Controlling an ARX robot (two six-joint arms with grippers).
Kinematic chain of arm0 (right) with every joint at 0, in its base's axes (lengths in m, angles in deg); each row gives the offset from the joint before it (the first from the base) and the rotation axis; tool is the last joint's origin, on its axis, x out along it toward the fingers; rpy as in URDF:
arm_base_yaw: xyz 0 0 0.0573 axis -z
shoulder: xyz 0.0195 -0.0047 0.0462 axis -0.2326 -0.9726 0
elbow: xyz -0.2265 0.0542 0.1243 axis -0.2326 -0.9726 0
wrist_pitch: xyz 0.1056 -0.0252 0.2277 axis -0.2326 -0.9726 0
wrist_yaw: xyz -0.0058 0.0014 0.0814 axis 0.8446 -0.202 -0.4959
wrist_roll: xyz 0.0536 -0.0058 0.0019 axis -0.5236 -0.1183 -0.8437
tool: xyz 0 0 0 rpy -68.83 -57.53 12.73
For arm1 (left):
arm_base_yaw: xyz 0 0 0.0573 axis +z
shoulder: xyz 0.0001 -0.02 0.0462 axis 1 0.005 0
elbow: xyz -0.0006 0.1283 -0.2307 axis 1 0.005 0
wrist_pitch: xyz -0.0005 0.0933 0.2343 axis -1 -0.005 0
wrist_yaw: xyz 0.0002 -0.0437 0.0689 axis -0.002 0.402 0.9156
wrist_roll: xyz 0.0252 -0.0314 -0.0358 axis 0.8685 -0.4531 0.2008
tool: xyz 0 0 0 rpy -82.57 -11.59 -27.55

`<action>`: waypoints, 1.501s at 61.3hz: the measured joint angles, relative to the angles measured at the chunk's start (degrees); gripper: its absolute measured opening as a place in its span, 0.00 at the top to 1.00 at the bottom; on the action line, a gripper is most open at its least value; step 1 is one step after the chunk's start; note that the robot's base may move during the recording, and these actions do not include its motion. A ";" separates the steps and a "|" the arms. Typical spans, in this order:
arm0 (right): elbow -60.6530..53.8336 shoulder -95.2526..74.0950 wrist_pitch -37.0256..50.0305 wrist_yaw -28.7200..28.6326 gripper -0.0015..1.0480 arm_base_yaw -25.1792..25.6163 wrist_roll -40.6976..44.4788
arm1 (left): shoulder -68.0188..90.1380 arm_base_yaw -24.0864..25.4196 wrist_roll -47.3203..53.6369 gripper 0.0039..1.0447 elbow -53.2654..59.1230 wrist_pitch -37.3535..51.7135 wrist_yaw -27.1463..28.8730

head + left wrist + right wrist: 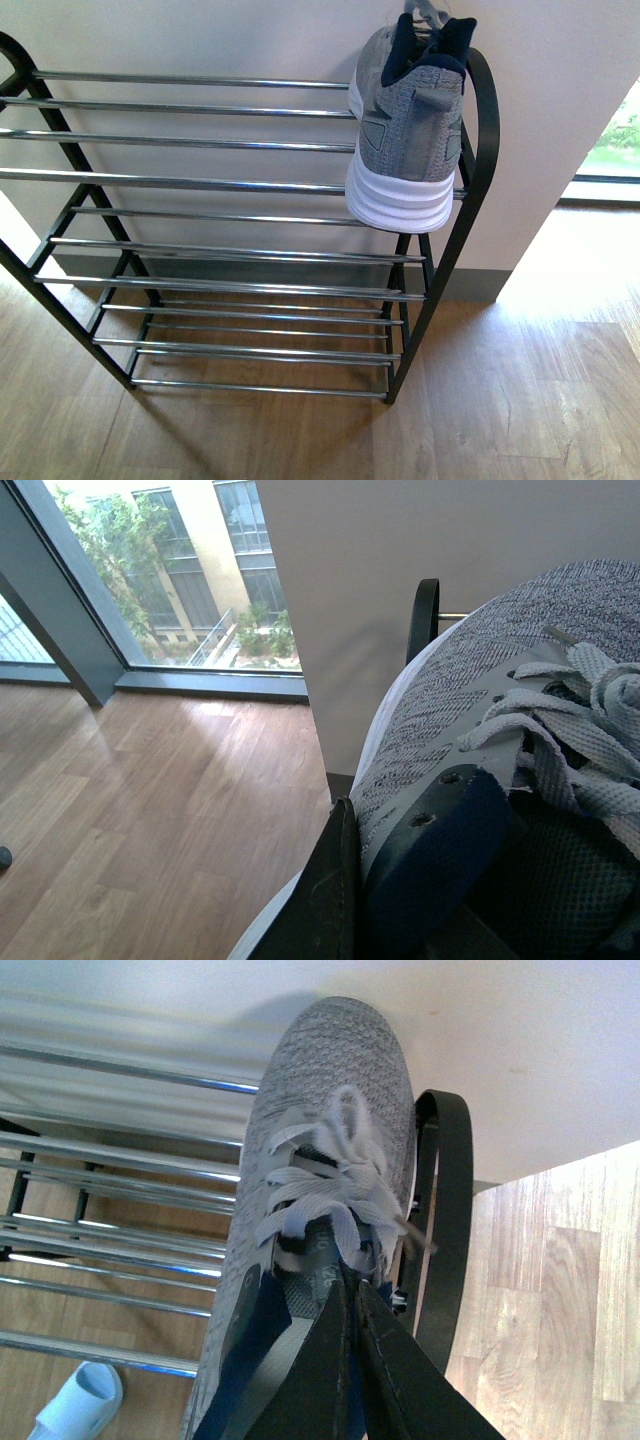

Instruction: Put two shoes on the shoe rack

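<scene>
One grey sneaker (410,130) with a thick white sole rests at the right end of the shoe rack's (200,183) top tier, heel towards me and toe towards the wall. In the right wrist view my right gripper (348,1300) is shut on nothing, clear of this sneaker (320,1110). My left gripper (370,880) is shut on the navy collar of a grey sneaker (450,710), one black finger (322,900) outside it. I cannot tell whether this is a second shoe. Neither gripper shows in the front view.
The rack's black rounded side (487,120) stands right beside the sneaker. Lower tiers of silver bars (240,285) sit below. The rack backs onto a white wall (250,40). A pale blue slipper (80,1400) lies on the wooden floor. A large window (170,570) is to the right.
</scene>
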 joint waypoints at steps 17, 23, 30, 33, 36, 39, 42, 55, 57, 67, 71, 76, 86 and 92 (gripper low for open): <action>-0.57 0.17 2.14 -0.09 0.76 4.92 3.72 | 0.00 0.00 0.00 0.99 0.00 0.00 0.07; -0.55 2.03 3.50 -0.28 0.56 9.64 8.72 | 0.00 0.00 0.00 0.99 0.00 0.00 0.04; -0.44 5.90 3.78 -1.73 0.40 13.00 13.73 | 0.00 0.00 0.00 0.99 0.00 0.00 0.04; -0.85 8.09 4.72 -2.43 0.33 13.94 16.52 | 0.00 0.00 0.00 0.99 0.00 0.00 0.04; -1.90 10.71 5.53 -3.89 0.26 14.80 18.73 | 0.00 0.00 0.00 0.99 0.00 0.00 0.04; -4.44 14.58 6.97 -4.42 0.18 15.61 22.25 | 0.00 0.00 0.00 0.99 0.00 0.00 0.04; -6.88 17.90 8.04 -5.64 0.12 16.39 24.41 | 0.00 0.00 0.00 0.99 0.00 0.00 0.02; -19.04 32.06 12.02 -8.17 0.09 21.46 29.77 | 0.00 0.00 0.00 0.99 0.00 0.00 0.07; -19.54 32.96 12.28 -8.44 0.09 21.94 29.68 | 0.00 0.00 0.00 0.99 0.00 0.00 0.07; -36.85 40.85 41.51 -20.26 0.31 22.73 19.56 | 0.00 0.00 0.00 0.99 0.00 0.00 -0.04; -44.63 43.91 49.83 -20.94 0.41 22.03 17.31 | 0.00 -0.02 0.00 0.99 0.00 0.00 -0.07; -52.09 46.86 55.41 -20.63 0.52 21.75 15.91 | 0.00 -0.02 0.00 0.99 0.00 0.00 0.09; -62.80 51.32 60.19 -17.00 0.74 19.80 14.62 | 0.00 -0.02 0.00 0.99 0.00 0.00 0.09; -68.28 54.21 62.47 -17.22 0.89 18.56 14.47 | 0.00 -0.04 0.00 0.99 0.00 0.00 -0.11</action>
